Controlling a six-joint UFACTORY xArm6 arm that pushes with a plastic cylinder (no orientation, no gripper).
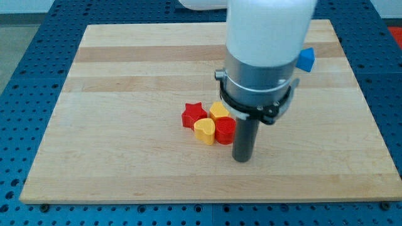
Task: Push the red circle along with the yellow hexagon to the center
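Camera view: the red circle [225,130] is a low, glossy red puck with a flat top, sitting just right of the middle of the wooden worktop [125,94]. Being round, it has no long axis and points no particular way. The yellow hexagon [218,112] is a small yellow block directly above it toward the view's top, touching it; part of it is hidden behind the arm's ring, so its edges are hard to make out and I cannot tell which way its corners face.

Counted: two red blocks, the circle and a red star [193,115]; two yellow blocks, the hexagon and a yellow heart [203,130]; one blue block [306,59], its shape unclear, near the worktop's right edge toward the view's top, well apart from the rest. The star lies at the cluster's left, the heart touches the circle's left side, and all four sit packed together.

My tip [242,158] rests on the worktop just beside the red circle, on its right and slightly toward the view's bottom, the rod touching or nearly touching it. The arm carries no pincer, only this straight dark rod.
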